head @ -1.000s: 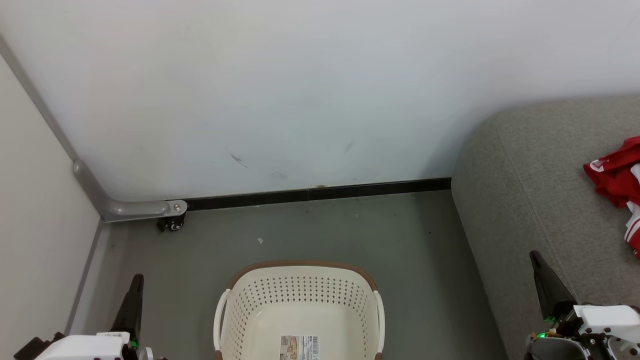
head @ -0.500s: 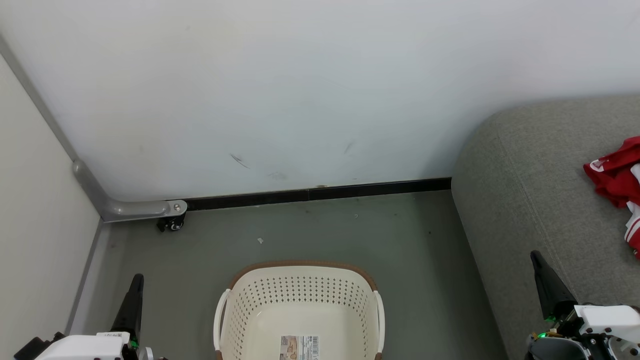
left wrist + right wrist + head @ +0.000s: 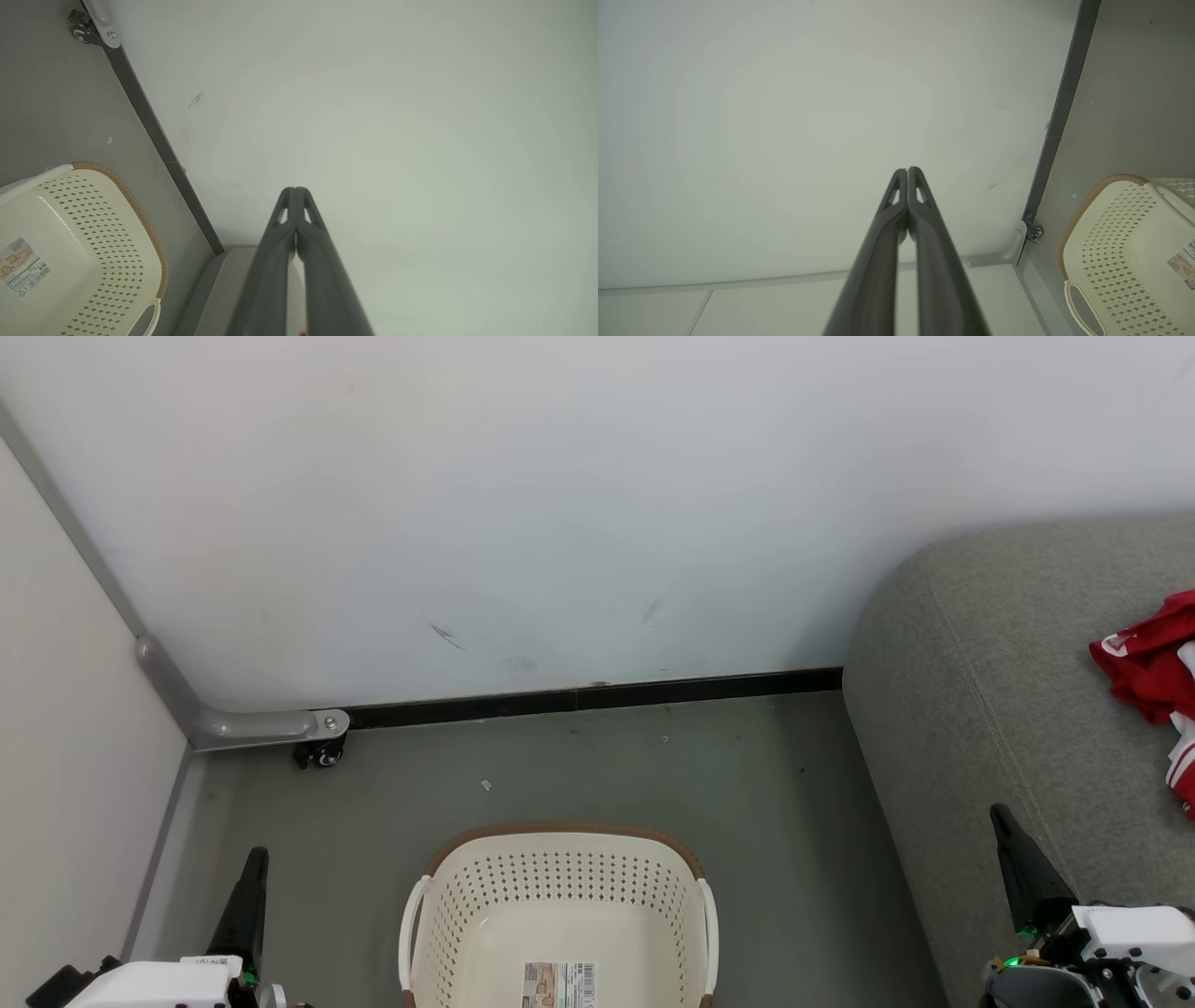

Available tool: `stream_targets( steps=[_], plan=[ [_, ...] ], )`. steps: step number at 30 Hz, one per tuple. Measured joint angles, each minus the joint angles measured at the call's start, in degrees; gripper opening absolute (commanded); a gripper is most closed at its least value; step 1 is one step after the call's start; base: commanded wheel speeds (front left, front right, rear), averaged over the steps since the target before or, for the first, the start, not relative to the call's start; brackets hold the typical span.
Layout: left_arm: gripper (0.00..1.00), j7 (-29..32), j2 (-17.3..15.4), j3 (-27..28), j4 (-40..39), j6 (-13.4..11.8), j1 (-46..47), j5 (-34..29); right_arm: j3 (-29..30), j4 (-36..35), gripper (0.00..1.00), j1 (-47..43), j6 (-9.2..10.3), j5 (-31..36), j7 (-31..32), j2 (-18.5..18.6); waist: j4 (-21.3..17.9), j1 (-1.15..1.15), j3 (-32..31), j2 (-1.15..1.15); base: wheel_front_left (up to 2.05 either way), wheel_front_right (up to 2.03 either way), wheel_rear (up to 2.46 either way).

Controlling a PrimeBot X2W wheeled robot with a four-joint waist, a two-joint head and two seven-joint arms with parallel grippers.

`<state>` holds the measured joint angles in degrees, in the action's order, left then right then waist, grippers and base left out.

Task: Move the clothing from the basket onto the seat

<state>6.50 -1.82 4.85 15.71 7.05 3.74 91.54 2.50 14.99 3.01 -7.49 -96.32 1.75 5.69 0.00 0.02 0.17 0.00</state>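
head view: one oval cream basket (image 3: 560, 882), perforated plastic, brown rim, bottom centre; one barcode label (image 3: 558, 985) inside, print unreadable. red white-trimmed clothing (image 3: 1150, 677) lies at the right edge on the grey woven seat (image 3: 1008, 663). left wrist view: my left gripper (image 3: 295, 196) is pressed closed, empty. right wrist view: my right gripper (image 3: 906, 176) likewise.

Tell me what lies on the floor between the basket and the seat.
Nothing lies there. In the head view, the strip of grey floor between the basket and the seat is bare, and the two stand apart.
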Motion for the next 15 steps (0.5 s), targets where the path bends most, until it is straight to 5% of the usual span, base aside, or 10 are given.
stream_targets(
  steps=[15],
  plan=[
    [0.0,0.0,0.0,0.0,-0.01,0.0,0.0,0.0,0.09,0.01,0.0,0.0,0.0,0.01,0.01,-0.04,0.0,0.0,0.0,0.0,0.0,0.0,0.0]
  ],
)
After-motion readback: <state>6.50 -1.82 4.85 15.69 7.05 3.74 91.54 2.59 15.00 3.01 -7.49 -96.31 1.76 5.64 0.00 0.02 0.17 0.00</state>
